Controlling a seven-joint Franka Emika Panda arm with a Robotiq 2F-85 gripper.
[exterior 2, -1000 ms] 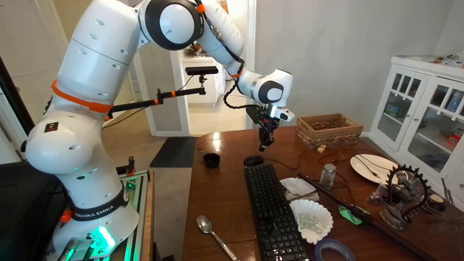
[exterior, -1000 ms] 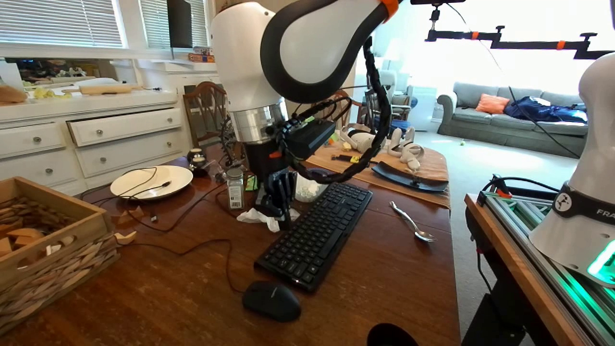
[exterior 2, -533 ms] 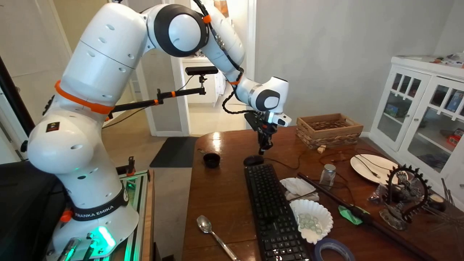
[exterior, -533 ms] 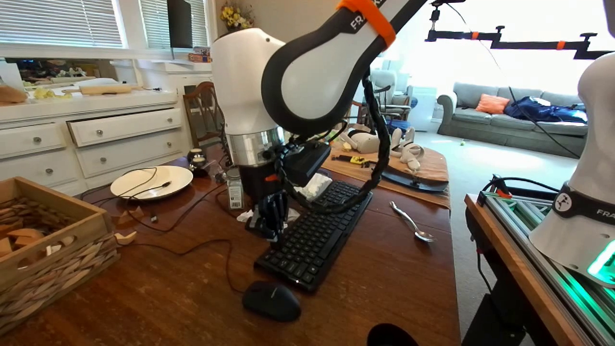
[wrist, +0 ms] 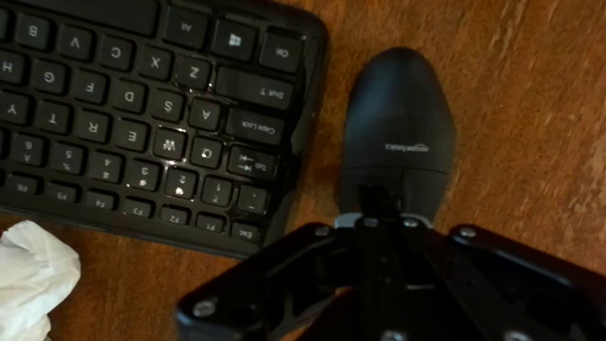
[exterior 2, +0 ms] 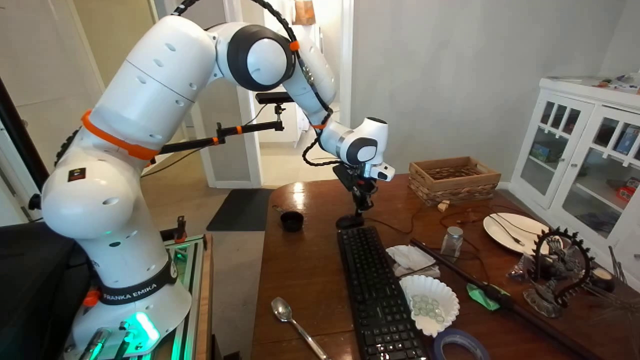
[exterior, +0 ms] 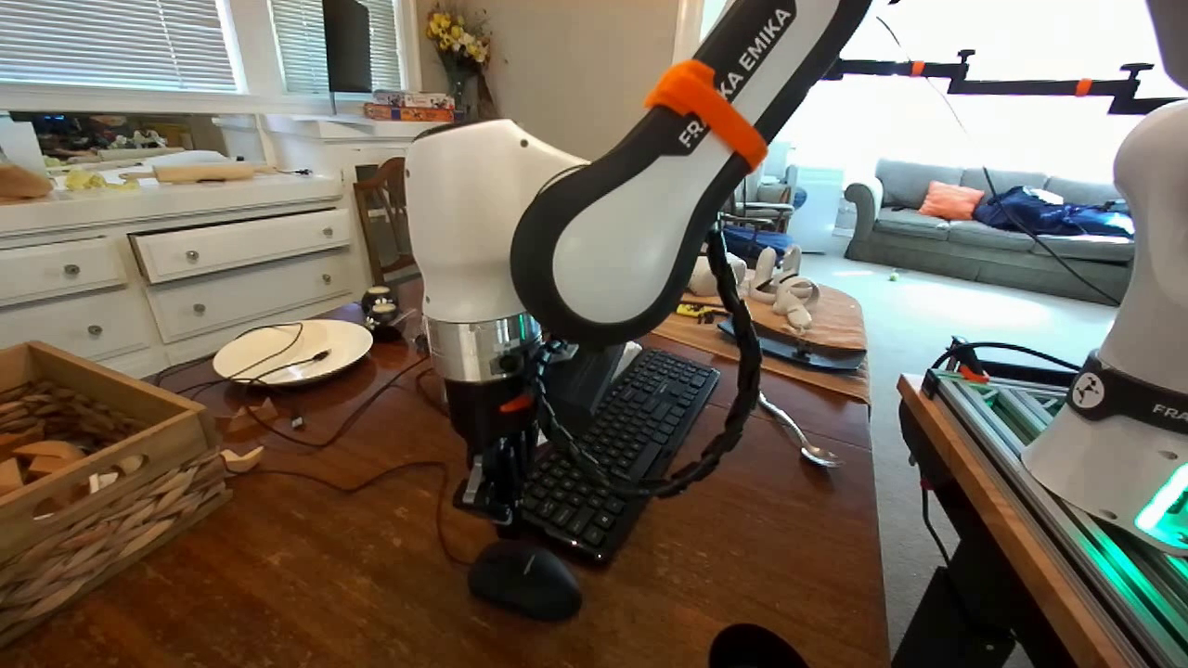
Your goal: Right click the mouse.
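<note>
Currently the jaws, closed and empty, reach one mouse (wrist: 400, 113) beside one keyboard (wrist: 142, 109).
</note>
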